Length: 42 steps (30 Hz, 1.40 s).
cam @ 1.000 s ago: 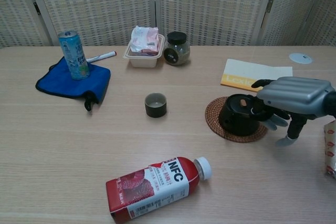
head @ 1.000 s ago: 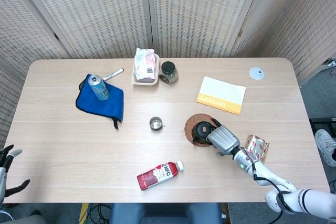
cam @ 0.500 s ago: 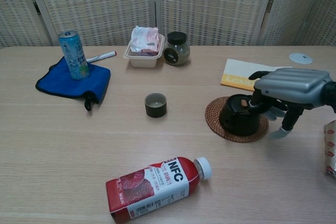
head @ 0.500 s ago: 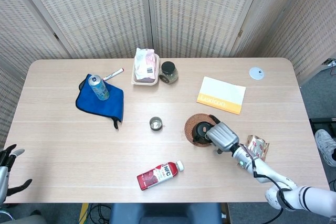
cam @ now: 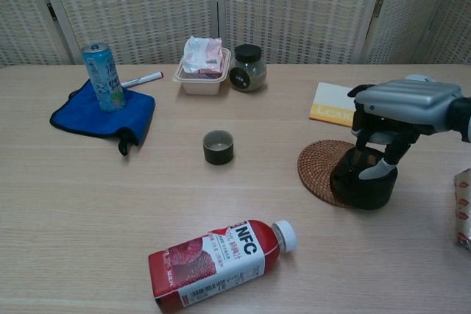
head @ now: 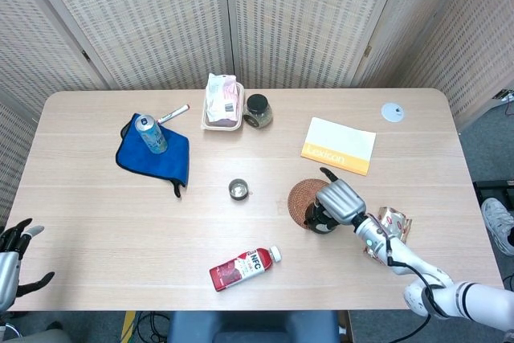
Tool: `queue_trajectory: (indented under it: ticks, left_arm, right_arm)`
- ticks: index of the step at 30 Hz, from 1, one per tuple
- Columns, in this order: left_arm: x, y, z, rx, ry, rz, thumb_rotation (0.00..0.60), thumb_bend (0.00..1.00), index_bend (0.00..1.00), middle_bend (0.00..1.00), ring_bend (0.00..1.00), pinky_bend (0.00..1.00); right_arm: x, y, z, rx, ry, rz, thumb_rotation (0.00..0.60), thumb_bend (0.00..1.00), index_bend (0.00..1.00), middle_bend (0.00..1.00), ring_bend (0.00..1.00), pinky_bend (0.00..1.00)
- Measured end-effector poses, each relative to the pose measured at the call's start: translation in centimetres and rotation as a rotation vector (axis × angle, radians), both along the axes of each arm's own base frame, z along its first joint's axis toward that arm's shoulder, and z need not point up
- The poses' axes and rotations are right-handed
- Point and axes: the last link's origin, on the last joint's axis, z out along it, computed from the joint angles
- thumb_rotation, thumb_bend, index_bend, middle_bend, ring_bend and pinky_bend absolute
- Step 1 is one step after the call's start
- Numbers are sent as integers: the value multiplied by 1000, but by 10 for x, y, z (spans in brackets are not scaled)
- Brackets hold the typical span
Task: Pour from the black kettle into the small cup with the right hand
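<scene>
The black kettle (cam: 363, 182) (head: 321, 218) is at the near right edge of its woven coaster (cam: 318, 169) (head: 299, 195), most of which lies bare. My right hand (cam: 401, 108) (head: 340, 199) is on top of the kettle, fingers curled down around its upper part, gripping it. Whether the kettle is lifted or still touches the table I cannot tell. The small cup (cam: 218, 147) (head: 238, 190) stands upright well to the left of the kettle. My left hand (head: 14, 256) hangs off the table's near left corner with fingers apart, holding nothing.
A red NFC bottle (cam: 221, 255) lies on its side near the front. A blue cloth (cam: 103, 114) with a can (cam: 102, 77) and a marker is far left. A food container (cam: 201, 65), jar (cam: 246, 68), yellow booklet (cam: 335, 104) and a snack packet (cam: 464, 207) are around.
My right hand has closed on the kettle and moved it right and toward the front, off the centre of the coaster. The left hand has barely moved.
</scene>
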Motion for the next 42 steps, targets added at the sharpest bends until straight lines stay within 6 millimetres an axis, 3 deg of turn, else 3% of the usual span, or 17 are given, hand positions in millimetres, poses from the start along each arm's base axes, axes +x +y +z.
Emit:
queue_trajectory:
  ticks: [19, 29, 42]
  left_arm:
    - [0, 1, -1, -8, 17, 7, 600, 111, 232, 106, 136, 44]
    - [0, 1, 0, -4, 21, 8, 600, 136, 232, 106, 136, 42]
    - [0, 1, 0, 2, 23, 4, 600, 136, 232, 106, 136, 43]
  right_arm:
    - [0, 1, 5, 6, -65, -5, 476, 4, 1000, 983, 889, 96]
    - [1, 0, 5, -3, -93, 6, 465, 202, 1000, 995, 897, 138]
    - [2, -2, 4, -14, -112, 11, 455, 357, 1000, 995, 898, 198]
